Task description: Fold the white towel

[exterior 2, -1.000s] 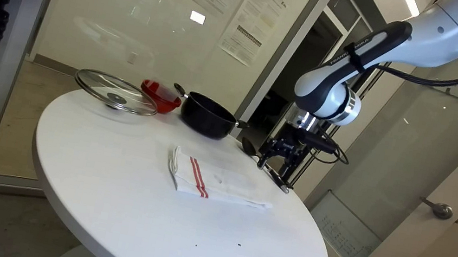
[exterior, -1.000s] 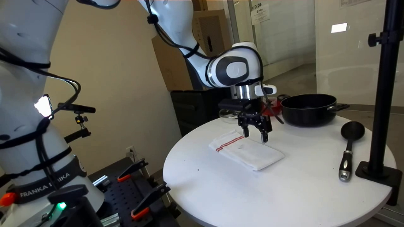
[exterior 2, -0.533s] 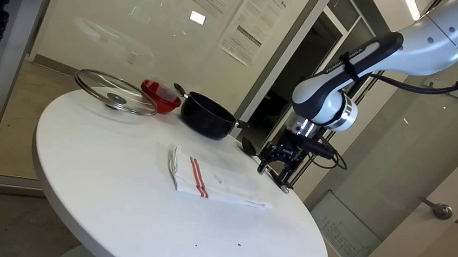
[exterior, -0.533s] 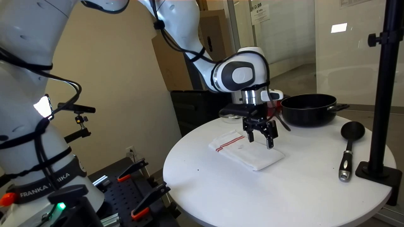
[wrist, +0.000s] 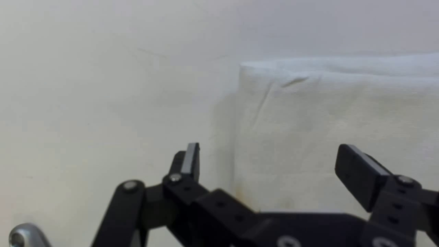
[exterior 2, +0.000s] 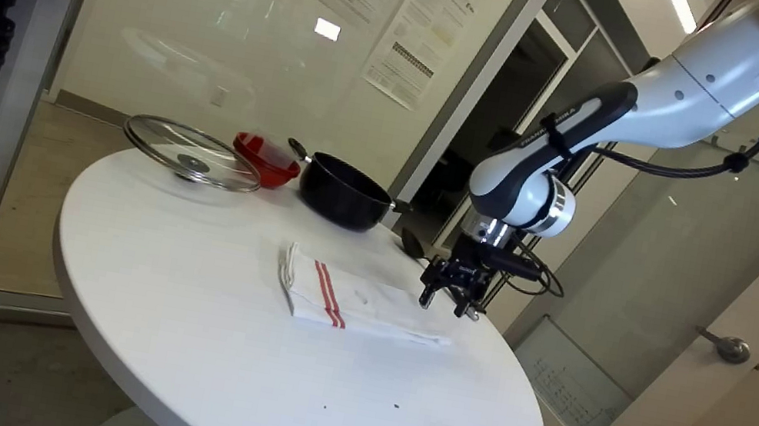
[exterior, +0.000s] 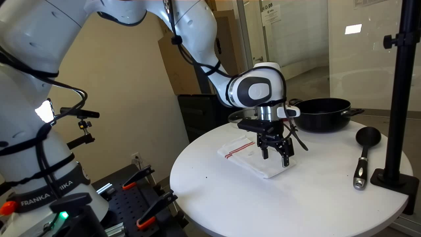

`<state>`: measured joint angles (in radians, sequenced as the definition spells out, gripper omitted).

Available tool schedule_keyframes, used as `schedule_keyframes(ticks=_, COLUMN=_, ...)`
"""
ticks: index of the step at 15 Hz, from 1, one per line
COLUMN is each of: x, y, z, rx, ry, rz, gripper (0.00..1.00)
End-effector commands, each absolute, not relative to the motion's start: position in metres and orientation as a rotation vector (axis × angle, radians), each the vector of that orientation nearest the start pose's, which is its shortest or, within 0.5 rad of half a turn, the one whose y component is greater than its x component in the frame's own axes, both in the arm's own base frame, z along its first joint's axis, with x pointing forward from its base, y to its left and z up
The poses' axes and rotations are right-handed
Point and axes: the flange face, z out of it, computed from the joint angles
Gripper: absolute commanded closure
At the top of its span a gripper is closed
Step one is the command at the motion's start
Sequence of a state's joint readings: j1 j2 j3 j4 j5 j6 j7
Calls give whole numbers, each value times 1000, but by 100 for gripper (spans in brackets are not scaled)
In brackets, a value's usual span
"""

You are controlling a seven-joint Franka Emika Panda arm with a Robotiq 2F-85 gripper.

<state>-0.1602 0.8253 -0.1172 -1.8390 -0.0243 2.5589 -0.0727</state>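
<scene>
One black pot (exterior 2: 343, 195) and one red bowl (exterior 2: 265, 163) on table (exterior 2: 186, 335) near its rim; contents unclear. Gripper (exterior: 275, 161), jaws apart, above one edge of folded white towel (exterior 2: 371, 305), which lies on same table, open room all round.

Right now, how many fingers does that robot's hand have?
2. In the wrist view, one finger shows at the picture's left, against the table; the other finger at its right, against the white towel. None seem hidden.
</scene>
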Motion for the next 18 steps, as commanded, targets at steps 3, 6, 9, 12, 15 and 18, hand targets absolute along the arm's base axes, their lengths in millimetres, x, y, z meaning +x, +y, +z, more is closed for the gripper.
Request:
schedule_keyframes(ticks=3, x=600, y=-184, z=50, rx=-3194, ry=305, rz=178, gripper=1)
schedule_keyframes(ticks=6, x=601, y=-190, z=43, rx=-3187, ry=327, rz=182, gripper=28)
schedule_keyframes(ticks=9, x=601, y=-193, z=39, rx=-3183, ry=336, rz=183, gripper=50)
schedule_keyframes(ticks=12, x=604, y=-190, z=40, rx=-3180, ry=332, rz=170, gripper=73)
schedule_keyframes(ticks=15, x=608, y=-187, z=44, rx=-3168, ry=341, rz=159, gripper=95)
schedule_keyframes(ticks=18, x=611, y=-186, z=57, rx=-3123, ry=397, rz=164, gripper=100)
